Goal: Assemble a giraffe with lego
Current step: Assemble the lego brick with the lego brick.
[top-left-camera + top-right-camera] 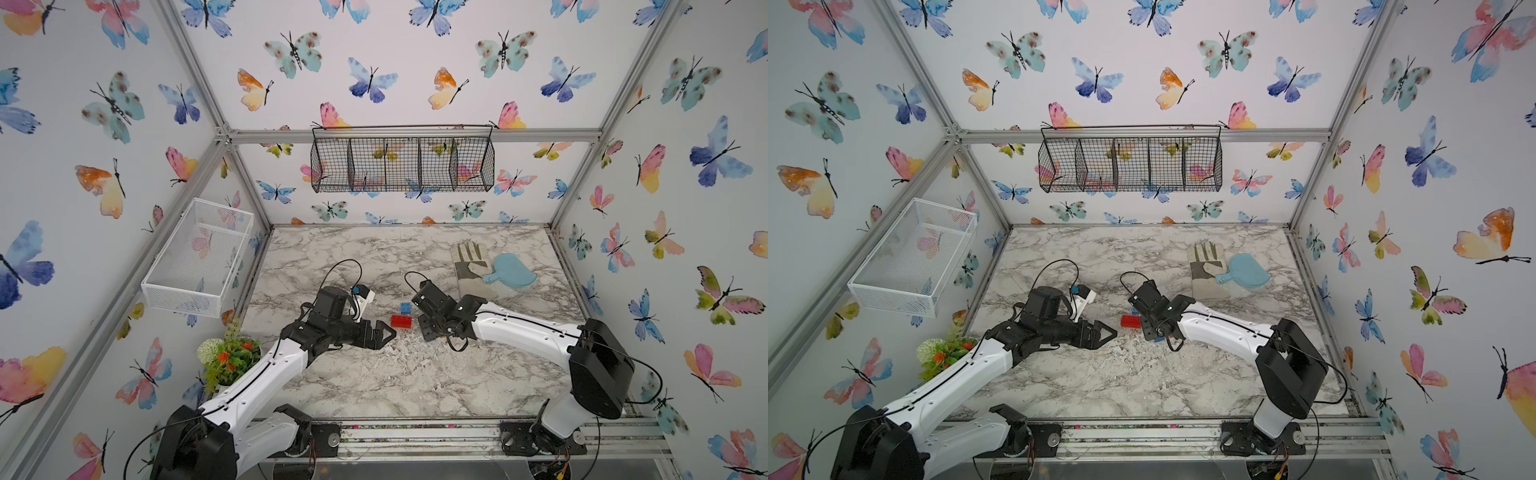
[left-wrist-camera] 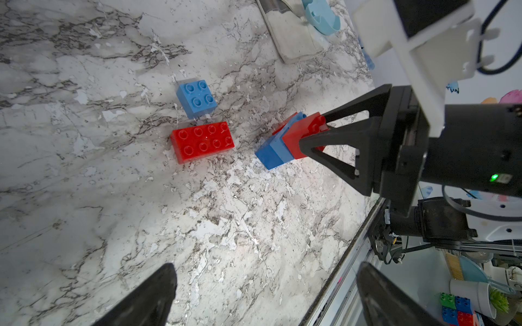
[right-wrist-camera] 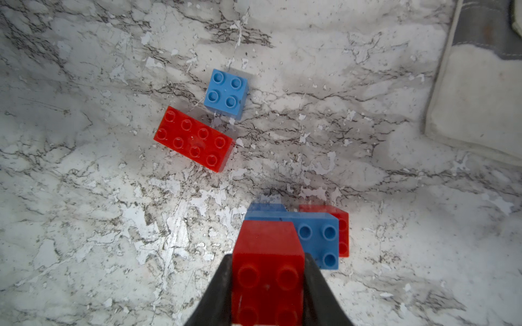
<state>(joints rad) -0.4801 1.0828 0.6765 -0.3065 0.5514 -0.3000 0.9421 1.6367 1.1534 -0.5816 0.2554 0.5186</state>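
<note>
Right gripper (image 2: 313,132) pinches the top red brick of the part-built giraffe (image 2: 278,146), tilted over the marble table (image 1: 374,386), mid-frame in both top views. Left gripper (image 2: 267,271) jaws spread, empty. Loose long red brick (image 1: 401,321) and small blue brick (image 1: 405,308) lie just left of it.

The partly built giraffe (image 2: 278,146) is tilted: a small red brick (image 3: 267,254) tops a long blue brick (image 3: 316,234), with a blue leg (image 3: 267,207) and a red leg (image 3: 343,234) underneath. A long red brick (image 3: 195,139) lies studs up, with a small blue brick (image 3: 226,93) just beside it.
</note>
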